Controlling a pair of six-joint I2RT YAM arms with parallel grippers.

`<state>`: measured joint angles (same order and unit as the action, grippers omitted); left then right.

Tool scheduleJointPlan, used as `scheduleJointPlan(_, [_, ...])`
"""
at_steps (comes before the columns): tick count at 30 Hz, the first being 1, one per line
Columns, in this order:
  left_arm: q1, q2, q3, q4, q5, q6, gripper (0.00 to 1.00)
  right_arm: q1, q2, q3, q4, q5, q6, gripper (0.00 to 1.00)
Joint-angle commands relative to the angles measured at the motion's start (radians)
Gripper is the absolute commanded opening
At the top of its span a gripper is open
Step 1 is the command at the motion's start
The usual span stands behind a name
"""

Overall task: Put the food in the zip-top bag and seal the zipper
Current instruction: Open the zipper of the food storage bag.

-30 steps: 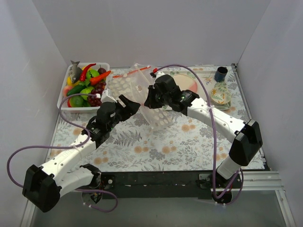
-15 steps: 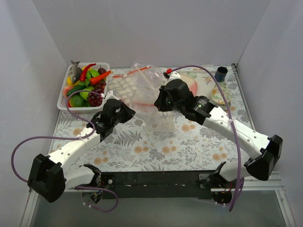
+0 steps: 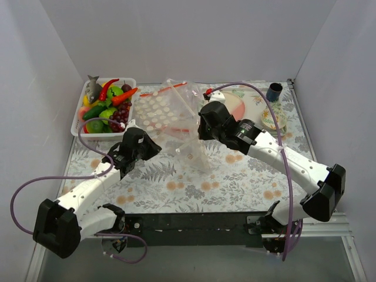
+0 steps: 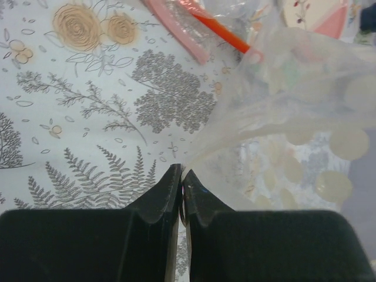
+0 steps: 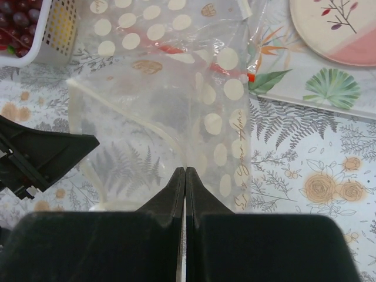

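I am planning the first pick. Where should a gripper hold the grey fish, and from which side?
Take the grey fish across its flat body, near the middle, coming from above. It seems to stand propped at the far left corner of the white basket, higher than the other food, so its upper part is free, while the basket walls likely block a side approach.

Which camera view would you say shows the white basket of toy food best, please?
The top external view: the whole basket and its food show at the far left. The right wrist view catches only one slatted corner with some grapes; the left wrist view shows none of it.
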<state>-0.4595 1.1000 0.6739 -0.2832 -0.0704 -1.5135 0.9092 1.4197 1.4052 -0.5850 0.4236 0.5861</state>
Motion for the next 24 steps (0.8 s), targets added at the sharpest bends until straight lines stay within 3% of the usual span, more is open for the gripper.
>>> scheduleJointPlan(1, [0.013, -0.060, 0.009, 0.068, 0.069, 0.019, 0.11, -0.006, 0.031, -0.041, 0.120, -0.087, -0.019, 0.01])
scheduleJointPlan(4, [0.013, -0.035, 0.044, 0.085, 0.124, 0.013, 0.27, -0.006, 0.074, -0.090, 0.186, -0.157, -0.006, 0.01])
scheduleJointPlan(11, [0.013, -0.066, 0.082, 0.024, 0.132, 0.006, 0.39, -0.004, 0.139, -0.071, 0.278, -0.223, 0.014, 0.01])
scheduleJointPlan(14, [0.013, -0.114, 0.115, -0.042, 0.103, 0.022, 0.53, -0.007, 0.168, -0.026, 0.263, -0.218, 0.015, 0.01])
scheduleJointPlan(15, [0.013, -0.133, 0.119, -0.054, 0.098, 0.035, 0.64, -0.007, 0.173, -0.017, 0.261, -0.218, 0.017, 0.01])
scheduleJointPlan(24, [0.031, -0.184, 0.205, -0.143, 0.009, 0.052, 0.82, -0.058, 0.203, -0.037, 0.289, -0.250, 0.038, 0.01])
